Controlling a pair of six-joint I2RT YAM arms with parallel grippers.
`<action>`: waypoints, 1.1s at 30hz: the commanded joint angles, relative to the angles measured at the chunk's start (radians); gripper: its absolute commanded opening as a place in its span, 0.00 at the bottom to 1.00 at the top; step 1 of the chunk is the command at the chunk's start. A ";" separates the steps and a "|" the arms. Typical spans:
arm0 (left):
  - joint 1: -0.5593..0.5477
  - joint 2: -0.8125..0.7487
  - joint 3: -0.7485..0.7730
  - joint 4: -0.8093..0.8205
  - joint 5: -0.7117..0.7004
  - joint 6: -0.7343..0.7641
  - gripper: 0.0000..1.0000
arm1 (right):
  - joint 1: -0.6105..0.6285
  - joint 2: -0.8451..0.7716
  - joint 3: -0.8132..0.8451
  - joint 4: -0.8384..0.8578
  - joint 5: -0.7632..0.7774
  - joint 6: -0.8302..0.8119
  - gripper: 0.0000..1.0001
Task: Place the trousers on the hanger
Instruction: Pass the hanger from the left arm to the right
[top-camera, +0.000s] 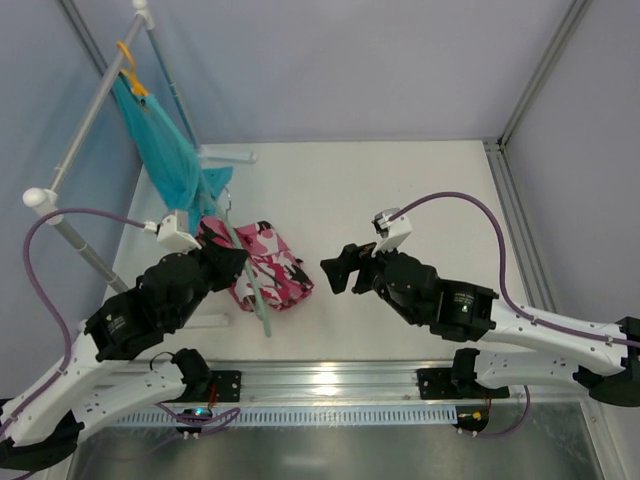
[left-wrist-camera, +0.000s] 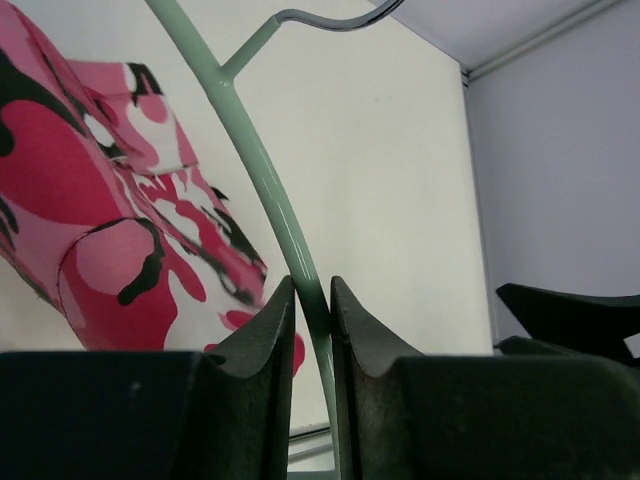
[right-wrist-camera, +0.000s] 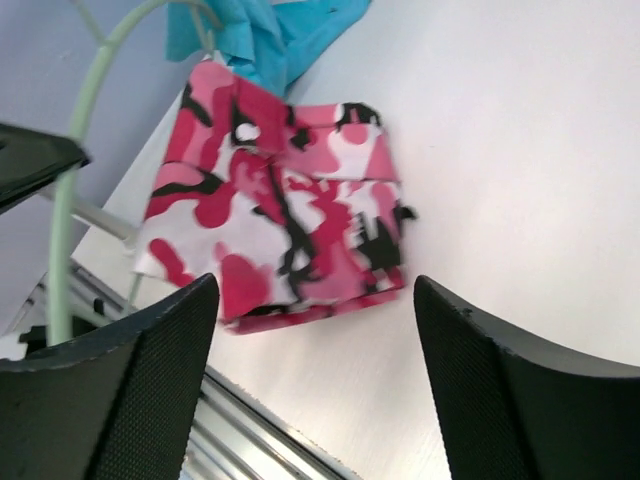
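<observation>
Top external view: the trousers (top-camera: 270, 265) hang folded over the hanger above the table (top-camera: 400, 190), left of centre, just near of the teal garment (top-camera: 165, 140) hanging from the white rack (top-camera: 75, 140). The hanger (top-camera: 256, 297) slants across their left edge, and the cloth passes over its bar. The left gripper (top-camera: 232, 262) meets the hanger there, presumably carrying it with the trousers on it. The right gripper (top-camera: 340, 270) hovers just right of the trousers, apart from them. Left wrist view: we see the jaws nearly closed, pinching the hanger's slim green rod, with the trousers left of the rod. Right wrist view: we see the fingers spread wide, holding nothing and touching nothing, with the trousers hanging above the table beyond them; we judge this arm free to regrasp.
</observation>
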 joint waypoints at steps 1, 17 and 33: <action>0.003 -0.068 0.057 -0.102 -0.121 0.050 0.00 | -0.009 -0.004 0.054 -0.104 0.109 0.040 0.83; 0.003 -0.154 0.131 -0.209 -0.120 0.049 0.00 | -0.023 0.075 0.092 -0.141 0.086 0.090 0.89; 0.003 -0.324 0.086 -0.264 -0.125 0.009 0.00 | -0.028 0.268 0.210 0.029 -0.145 0.124 0.93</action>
